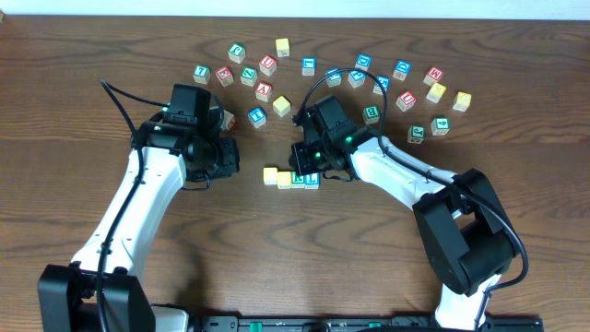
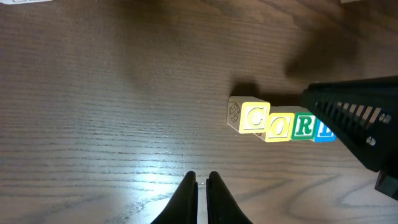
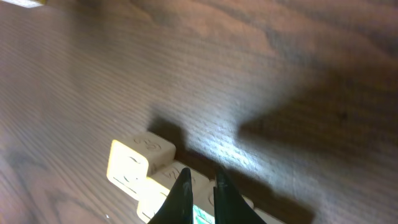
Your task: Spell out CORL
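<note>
Because the C cube, O cube, R cube and L cube stand touching in one row near the desk ctr, letters up, the word reads as spelled. The row bends slightly, w/ C a little off line, so a squaring nudge may be wanted (judgement only). Spare letter cubes lie scattered at the far side, well apart from the row, presumably so the word stays legible. Right arm reaches inward, wrist pitched down. The right jaws are poised over the R/L end, closed to a slit w/ nothing btwn them. Left arm is bent at the elbow. The left jaws are clenched empty, well above bare desk, near the row's C end yet apart, aimed toward it.
</note>
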`<state>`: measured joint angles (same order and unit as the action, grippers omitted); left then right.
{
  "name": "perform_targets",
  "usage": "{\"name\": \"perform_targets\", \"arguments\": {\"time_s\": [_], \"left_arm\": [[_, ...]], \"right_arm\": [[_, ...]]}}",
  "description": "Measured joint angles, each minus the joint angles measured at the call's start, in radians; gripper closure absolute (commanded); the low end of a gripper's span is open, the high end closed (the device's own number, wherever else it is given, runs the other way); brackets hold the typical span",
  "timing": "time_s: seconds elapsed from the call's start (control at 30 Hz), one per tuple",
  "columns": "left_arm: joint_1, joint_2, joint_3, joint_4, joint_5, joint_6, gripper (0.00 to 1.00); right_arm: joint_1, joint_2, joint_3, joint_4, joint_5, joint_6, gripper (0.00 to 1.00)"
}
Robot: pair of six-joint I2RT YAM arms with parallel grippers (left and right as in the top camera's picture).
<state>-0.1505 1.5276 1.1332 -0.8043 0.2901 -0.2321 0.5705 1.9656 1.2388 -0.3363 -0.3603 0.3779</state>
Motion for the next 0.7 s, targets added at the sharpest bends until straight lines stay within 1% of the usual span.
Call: {"name": "perform_targets", "arguments": {"time_s": [0.17,0.47,0.63,0.7], "left_arm": [[0.0,0.0,0.0,0.0,0.0,0.0,0.92],[0.0,0.0,0.0,0.001,0.0,0.0,0.93],[0.0,0.0,0.0,0.0,0.0,0.0,0.92],[0.0,0.0,0.0,0.001,0.0,0.0,0.93]], "right_arm": [[0.0,0.0,0.0,0.037,0.0,0.0,0.9],[0.016,0.002,0.0,0.109,0.0,0.0,0.89],[0.034,0.007,0.0,0.146,0.001,0.001,0.94],[0.035,0.011,0.0,0.178,0.001,0.005,0.97]]}}
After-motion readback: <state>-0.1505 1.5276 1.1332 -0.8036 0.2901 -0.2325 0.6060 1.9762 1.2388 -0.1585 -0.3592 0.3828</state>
